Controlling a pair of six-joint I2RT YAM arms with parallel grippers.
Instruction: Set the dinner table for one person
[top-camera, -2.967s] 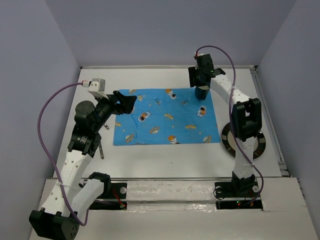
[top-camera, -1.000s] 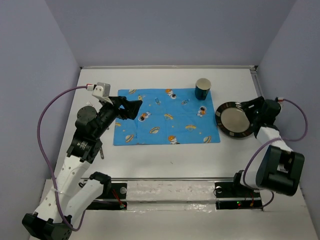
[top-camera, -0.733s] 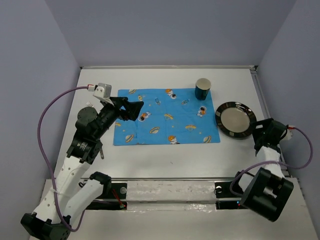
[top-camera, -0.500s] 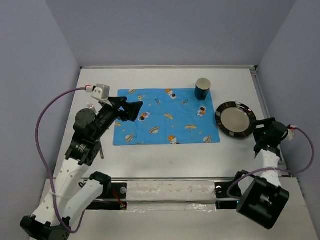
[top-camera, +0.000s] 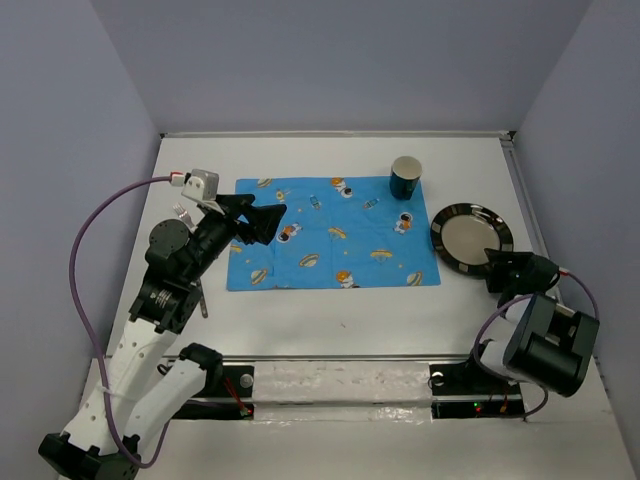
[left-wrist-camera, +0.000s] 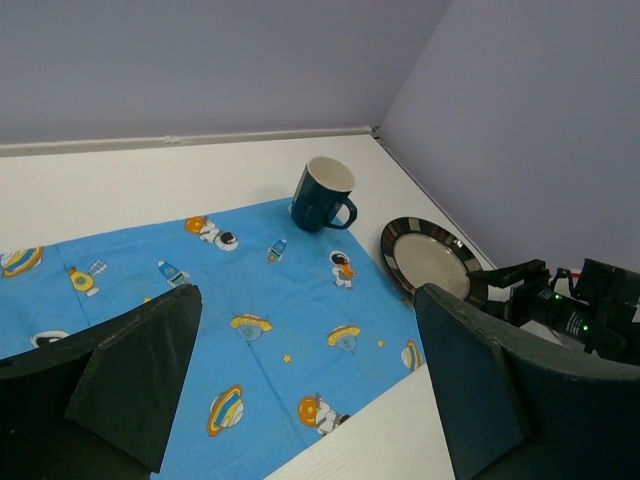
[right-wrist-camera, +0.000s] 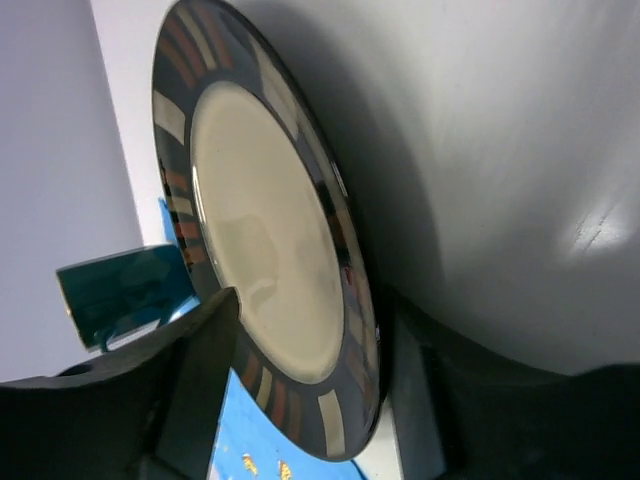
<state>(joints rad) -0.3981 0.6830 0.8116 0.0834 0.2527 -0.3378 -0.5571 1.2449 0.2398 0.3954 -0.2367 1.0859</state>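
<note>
The dinner table (top-camera: 330, 310) is a white tabletop. A blue cartoon-printed mat (top-camera: 330, 235) lies in its middle. A dark blue mug (top-camera: 405, 178) stands at the mat's far right corner. A striped-rim plate (top-camera: 470, 240) lies on the table just right of the mat. My right gripper (top-camera: 500, 268) is low at the plate's near right rim. In the right wrist view the right gripper (right-wrist-camera: 312, 300) is open, one jaw above the plate (right-wrist-camera: 260, 230) and one below its rim. My left gripper (top-camera: 265, 220) hovers open and empty over the mat's left end.
A thin dark utensil (top-camera: 200, 298) lies on the table left of the mat, beside my left arm. A metal rail (top-camera: 535, 230) runs along the table's right edge, close to the plate. The left wrist view shows the mug (left-wrist-camera: 322, 195) and the plate (left-wrist-camera: 432, 258).
My right arm has left the mug on the mat, swung out right and come in low to the plate's near rim. The left gripper has edged slightly right.
</note>
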